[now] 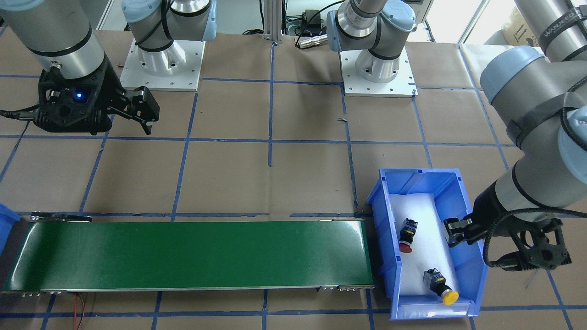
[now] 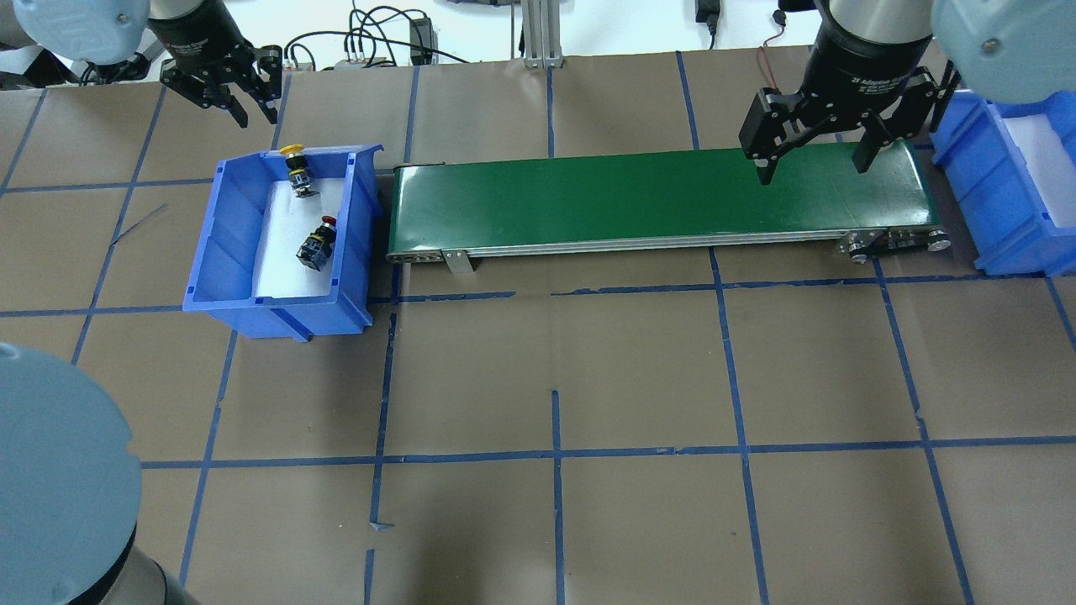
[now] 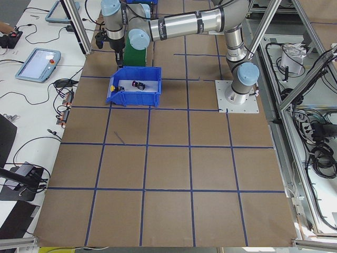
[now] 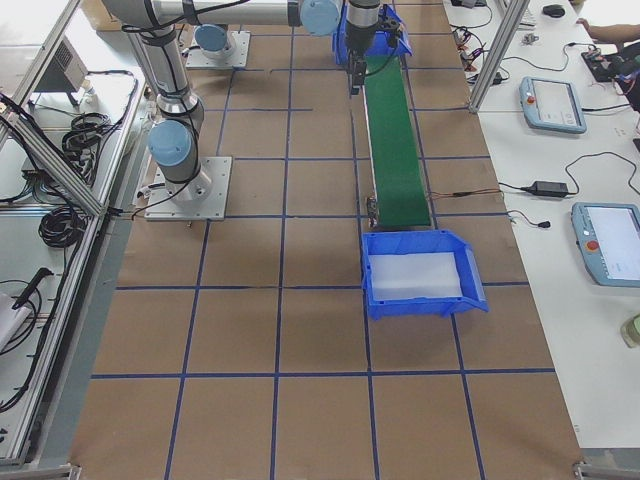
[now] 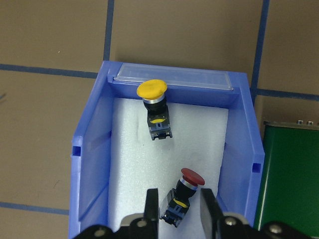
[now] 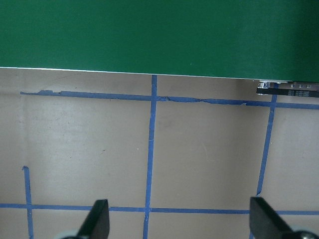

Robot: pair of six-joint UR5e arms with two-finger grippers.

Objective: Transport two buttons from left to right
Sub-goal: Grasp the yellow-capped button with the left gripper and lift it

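Blue bin: red button below left gripper

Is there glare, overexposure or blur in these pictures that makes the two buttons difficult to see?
Front-facing view: pale sheen at the view's left end of the green conveyor belt, burnt-out window at top right; red button and yellow button stay clear. Overhead view: background beyond the table washed white. Left wrist view: even light, both sharp on white foam.

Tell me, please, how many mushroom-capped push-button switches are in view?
2. The yellow-capped black push-button switch lies by the blue plastic bin's labelled end; the red-capped one lies mid-bin on white foam. The second blue bin looks empty. None seems hidden.
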